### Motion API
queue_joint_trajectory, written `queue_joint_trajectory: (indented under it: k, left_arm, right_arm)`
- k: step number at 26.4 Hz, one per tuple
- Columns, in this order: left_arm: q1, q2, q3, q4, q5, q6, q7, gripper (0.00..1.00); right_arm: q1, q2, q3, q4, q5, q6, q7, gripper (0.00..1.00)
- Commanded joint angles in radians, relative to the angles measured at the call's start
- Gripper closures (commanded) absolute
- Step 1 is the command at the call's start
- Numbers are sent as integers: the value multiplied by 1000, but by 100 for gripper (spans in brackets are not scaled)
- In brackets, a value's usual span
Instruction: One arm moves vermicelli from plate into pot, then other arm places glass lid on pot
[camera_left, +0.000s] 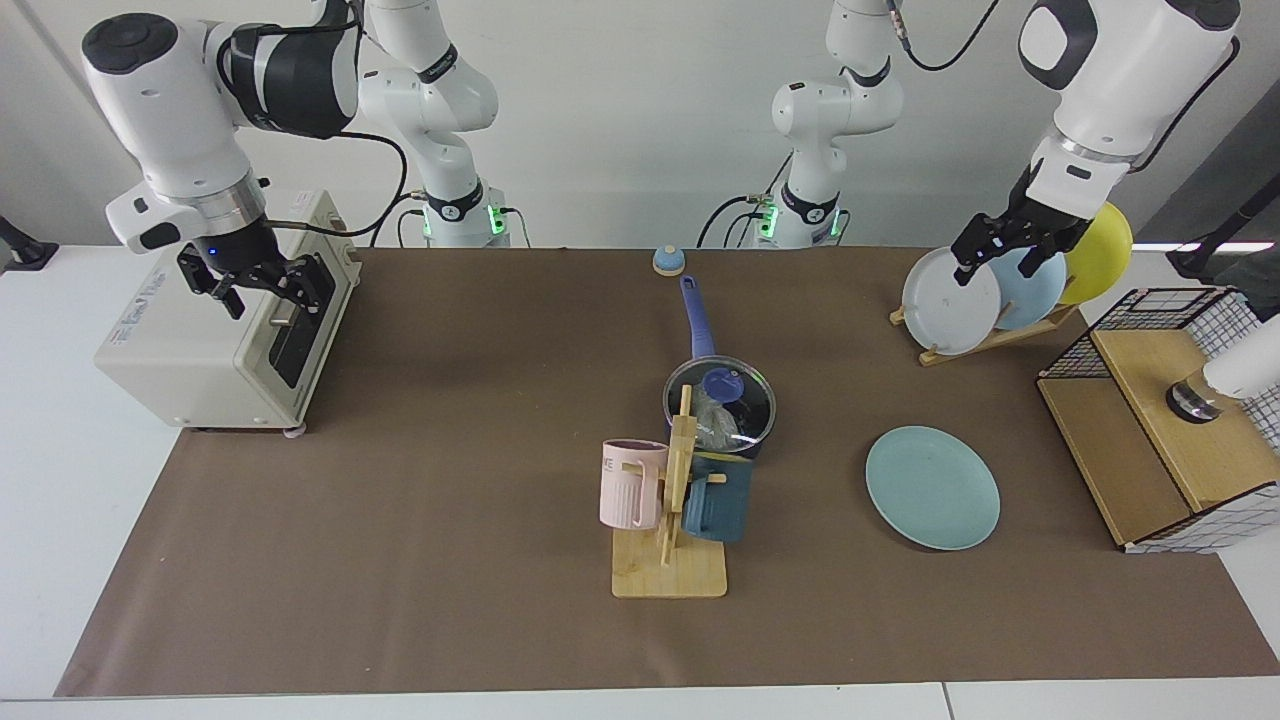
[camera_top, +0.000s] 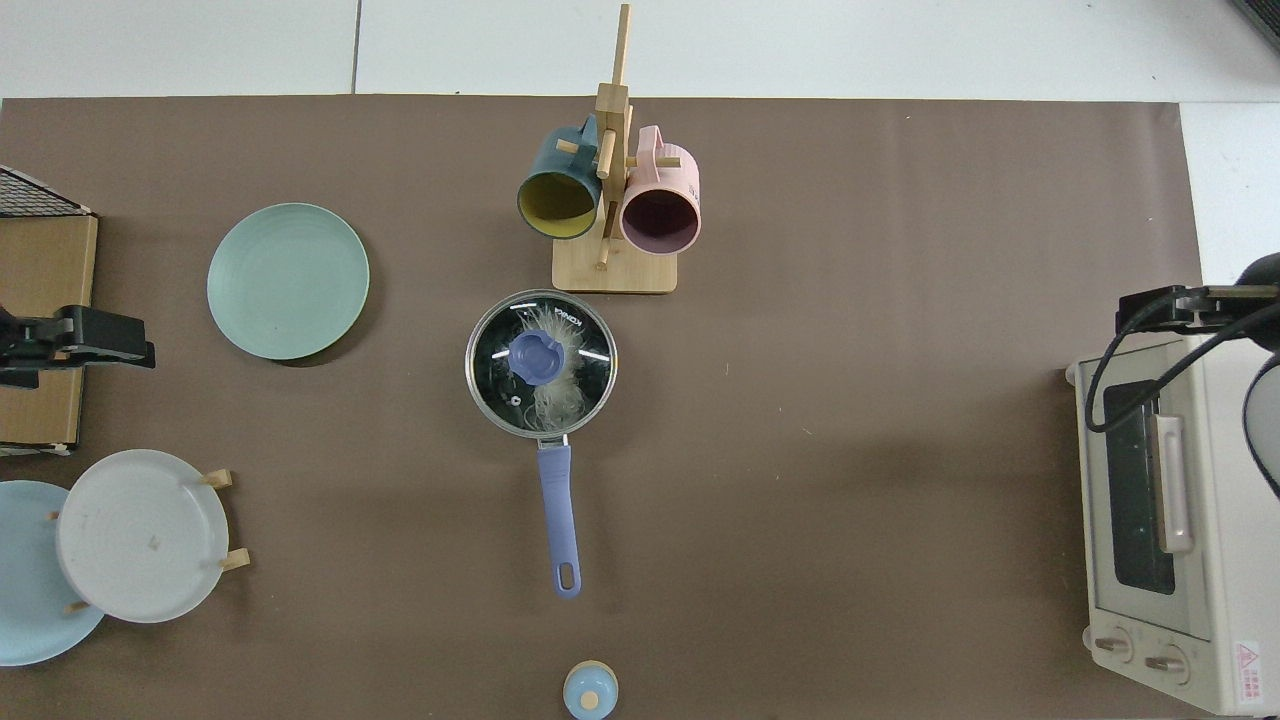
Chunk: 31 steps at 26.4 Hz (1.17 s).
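The glass lid (camera_top: 541, 362) is sitting squarely on the pot (camera_top: 489, 400), its blue knob at centre, and the vermicelli (camera_top: 556, 392) is showing through the glass as a pale tangle inside; the teal plate (camera_top: 288, 281) is lying bare on the mat beside it, so both steps of the task are judged complete. The pot is standing mid-table just behind the mug rack (camera_left: 668, 520), its long blue handle (camera_top: 558, 520) pointing straight toward the robot bases. The right gripper (camera_left: 262, 285) is hanging over the top front edge of the toaster oven (camera_left: 215, 340), well apart from the pot; its fingers are standing spread and holding nothing. From it the pot is lying far across the mat toward the table's centre. The left gripper (camera_left: 1005, 252) is hovering at the plate rack (camera_left: 985, 335), in front of the white plate (camera_left: 948, 300); its fingers are parted, and nothing is seen in its grasp. The left arm is clearly nearer the pot. No further move on the task's items appears to be called for.
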Motion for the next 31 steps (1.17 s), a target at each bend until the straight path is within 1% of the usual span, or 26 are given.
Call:
queue_joint_trajectory:
  k: [1,11,14,16,18,19,31]
  left_arm:
    - [11,-18,-6,-19,7,-4,2,0]
    - [11,-16,-6,-19,9,-4,2,0]
    - [11,-18,-6,-19,9,-4,3,0]
    - [11,-18,-6,-19,7,-6,3,0]
    - [11,-18,-6,-19,9,-7,5,0]
    - [9,-18,-6,-19,9,-9,6,0]
    - [9,-18,-6,-19,9,-9,3,0]
  right_arm:
    - [-7,-11,19,-6,29,53,2,0]
    - [23,-7,24,35,31,28,25,0]
    - [25,-8,26,44,31,-8,23,0]
    - [25,-13,29,40,41,-34,16,0]
    - [25,-19,30,40,104,-64,19,0]
    - [25,-20,30,40,115,-74,17,0]
    - [27,-24,33,35,118,-84,20,0]
